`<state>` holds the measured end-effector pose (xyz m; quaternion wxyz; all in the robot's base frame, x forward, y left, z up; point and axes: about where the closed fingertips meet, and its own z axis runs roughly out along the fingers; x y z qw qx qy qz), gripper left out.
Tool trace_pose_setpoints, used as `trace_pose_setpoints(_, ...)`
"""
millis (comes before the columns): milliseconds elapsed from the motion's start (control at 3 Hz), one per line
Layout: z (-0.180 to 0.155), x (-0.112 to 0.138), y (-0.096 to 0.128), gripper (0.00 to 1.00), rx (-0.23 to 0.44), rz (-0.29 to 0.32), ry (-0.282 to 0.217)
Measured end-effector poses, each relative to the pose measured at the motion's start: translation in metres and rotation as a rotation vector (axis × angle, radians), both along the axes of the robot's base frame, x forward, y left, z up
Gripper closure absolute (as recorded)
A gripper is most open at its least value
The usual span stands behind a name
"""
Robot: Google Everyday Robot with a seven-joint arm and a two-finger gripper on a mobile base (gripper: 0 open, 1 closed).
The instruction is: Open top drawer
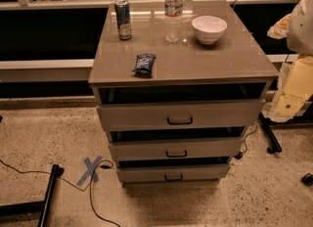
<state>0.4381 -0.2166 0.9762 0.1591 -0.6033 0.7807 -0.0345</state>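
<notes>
Top drawer (pixel 180 115) at frame ctr, directly under tabletop (pixel 234 59); widest, tallest of three grey-beige fronts. Small black pull handle (pixel 180 120) at mid-panel. Dark gap betw. panel's upper edge and tabletop.

Below: middle drawer (pixel 176 148), then bottom drawer (pixel 173 173), each narrower, w/ like handles.

On tabletop: drink can (pixel 122 19) upper left, upright; water bottle (pixel 172 11) upright at back ctr; white bowl (pixel 209 29) just right of bottle; dark snack packet (pixel 144 64) lying flat nr front edge, left of ctr.

End effector (pixel 292 94) at right edge of frame, pale, partly cut off, beside cabinet's right side, well apart from handle. Open or closed: cannot tell.

Speckled floor, lower left: blue tape X (pixel 91 170), black cable (pixel 93 196) trailing past it.
</notes>
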Motion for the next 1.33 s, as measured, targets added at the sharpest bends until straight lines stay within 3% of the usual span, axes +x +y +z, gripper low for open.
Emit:
trace_pose_setpoints(333,0.000,0.000,0.000,0.00,0.000,0.000,0.000)
trace_pose_setpoints(667,-0.022,0.010,-0.003,0.00,0.034,0.002,0.019)
trace_pose_setpoints(1000,-0.074,0.022,-0.007,0.00,0.132,0.018,0.024)
trace_pose_setpoints(1333,-0.126,0.024,-0.016,0.00,0.219,0.062,-0.071)
